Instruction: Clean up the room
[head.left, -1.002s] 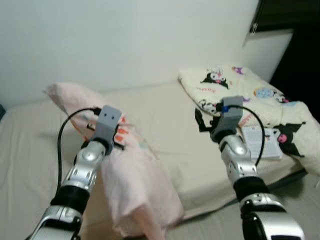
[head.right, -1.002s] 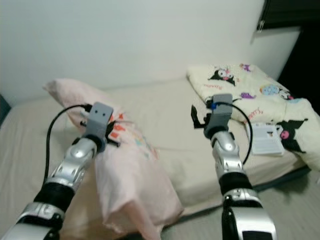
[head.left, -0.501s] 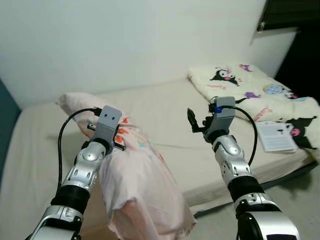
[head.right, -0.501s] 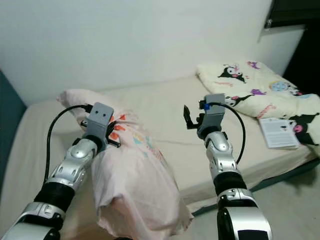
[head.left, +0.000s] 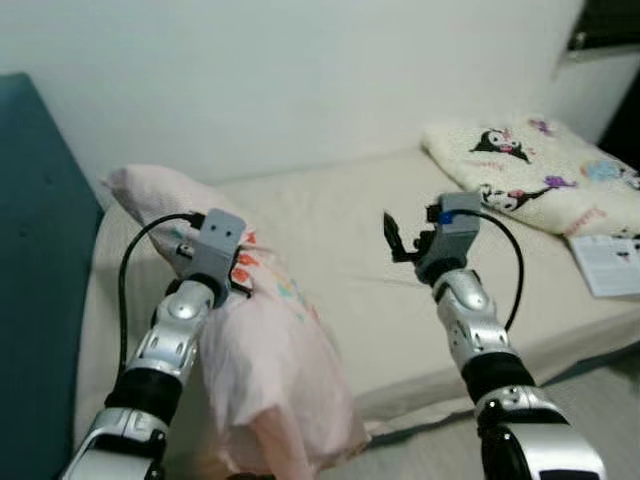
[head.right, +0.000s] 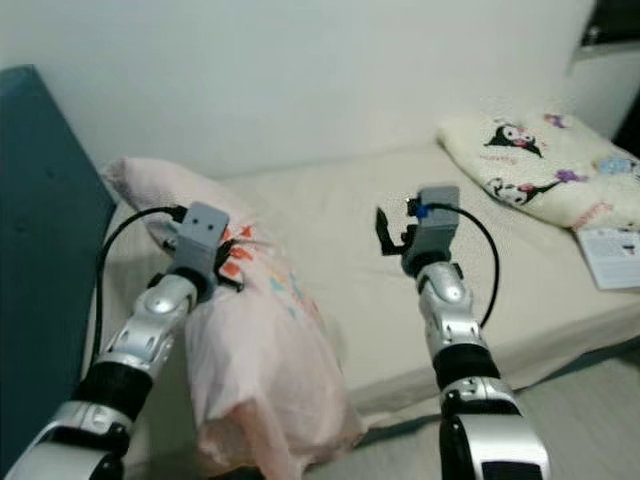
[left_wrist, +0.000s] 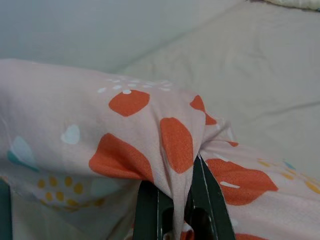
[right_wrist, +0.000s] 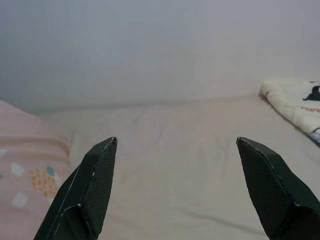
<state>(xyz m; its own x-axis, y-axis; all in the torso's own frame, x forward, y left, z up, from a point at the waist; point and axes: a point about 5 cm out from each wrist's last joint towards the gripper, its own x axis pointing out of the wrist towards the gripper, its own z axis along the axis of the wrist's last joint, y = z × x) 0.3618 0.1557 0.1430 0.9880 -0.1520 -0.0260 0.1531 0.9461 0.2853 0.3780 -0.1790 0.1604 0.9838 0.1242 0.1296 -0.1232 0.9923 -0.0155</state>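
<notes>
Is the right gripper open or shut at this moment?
Open. In the right wrist view the right gripper has its two black fingers spread wide apart, with bare bed between them and nothing held.

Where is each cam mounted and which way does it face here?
Left/right eye views: head stereo pair, looking forward and down at the bed; both silver arms show, left pincer on the pink pillow, right pincer over the mattress.
Left wrist view: along its fingers, shut on pillow fabric.
Right wrist view: along its open fingers toward the wall.
Shared: pillow, mattress; the cartoon blanket in eye and right wrist views.
</notes>
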